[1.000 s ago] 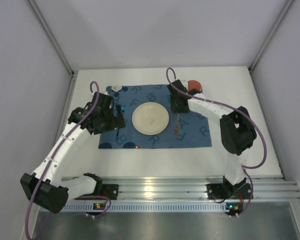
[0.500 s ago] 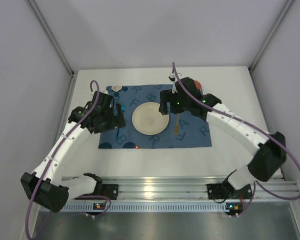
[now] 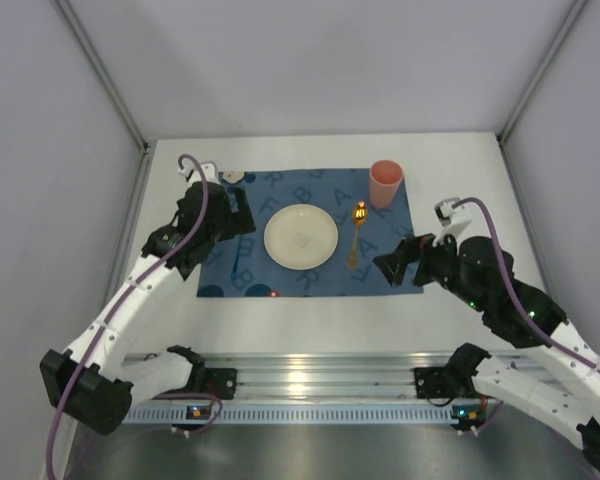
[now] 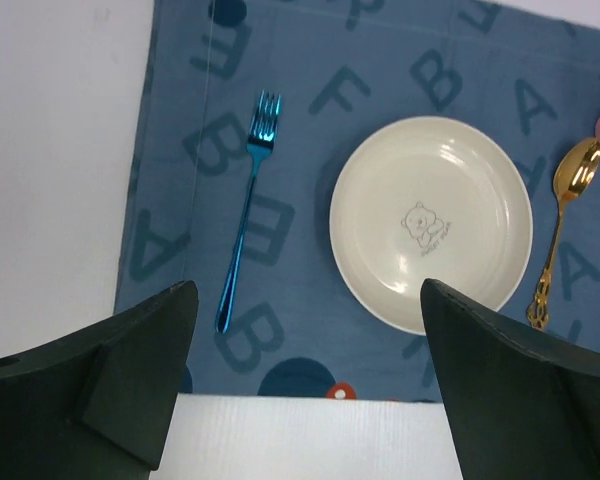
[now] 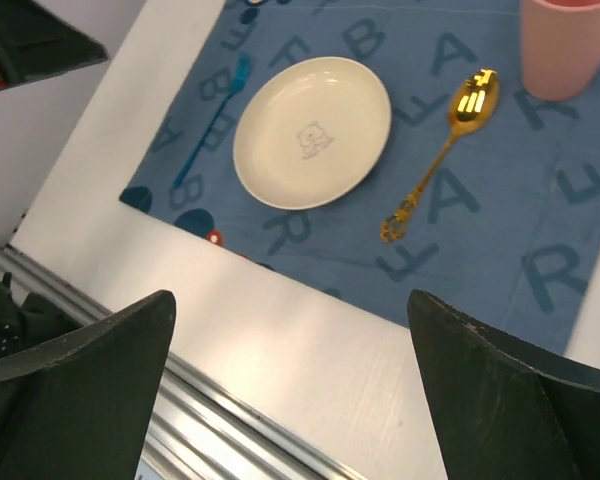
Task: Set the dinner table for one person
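Retreat of the right gripper (image 3: 388, 266), jaws wide and empty, left the pink plastic cup (image 3: 385, 183) standing beyond the gold metal spoon (image 3: 357, 232) on the dark blue lettered cloth placemat (image 3: 280, 195) (left gripper (image 3: 238, 216) likewise agape, holding nothing), so the flat white dinner table (image 3: 480, 190) beneath looked fully set.

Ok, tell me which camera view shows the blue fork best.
The left wrist view: the blue fork lies whole and close on the placemat, tines clear. The right wrist view shows it whole but smaller and at a slant. The top external view shows only a faint sliver of its handle.
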{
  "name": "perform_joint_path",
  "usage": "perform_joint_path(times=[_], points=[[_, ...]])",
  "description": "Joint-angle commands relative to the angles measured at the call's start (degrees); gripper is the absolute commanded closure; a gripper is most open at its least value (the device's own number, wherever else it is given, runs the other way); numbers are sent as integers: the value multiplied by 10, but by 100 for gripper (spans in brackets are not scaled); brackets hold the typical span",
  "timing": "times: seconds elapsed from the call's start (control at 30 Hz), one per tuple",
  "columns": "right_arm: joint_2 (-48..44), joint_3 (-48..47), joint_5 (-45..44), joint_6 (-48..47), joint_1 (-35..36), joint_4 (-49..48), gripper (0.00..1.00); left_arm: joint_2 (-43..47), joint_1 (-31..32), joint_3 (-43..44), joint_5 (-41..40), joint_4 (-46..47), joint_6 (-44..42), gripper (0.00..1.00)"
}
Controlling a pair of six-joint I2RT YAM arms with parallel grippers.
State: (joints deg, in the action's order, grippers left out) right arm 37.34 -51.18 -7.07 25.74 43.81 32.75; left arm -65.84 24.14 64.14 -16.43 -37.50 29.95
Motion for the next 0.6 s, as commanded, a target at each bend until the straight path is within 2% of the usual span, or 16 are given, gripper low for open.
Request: perform_joint_path(times=[0.0, 0.03, 0.07, 0.13, 0.27, 0.57], points=[[-15, -9, -85, 16, 1, 52, 0, 83, 6, -82, -69, 237, -102, 1], [-19, -14, -91, 16, 1, 62, 0, 113, 6, -126, -72, 314, -124, 1], [-22, -19, -101, 12, 1, 71, 0, 125, 6, -145, -70, 344, -163, 1], [-27, -19, -107, 9, 1, 72, 0, 141, 6, -167, -73, 366, -176, 1], [-25, -9, -109, 7, 1, 68, 0, 127, 6, -142, -77, 287, -162, 1], [-38, 34, -92, 16, 1, 33, 0, 189, 6, -190, -90, 241, -158, 1]])
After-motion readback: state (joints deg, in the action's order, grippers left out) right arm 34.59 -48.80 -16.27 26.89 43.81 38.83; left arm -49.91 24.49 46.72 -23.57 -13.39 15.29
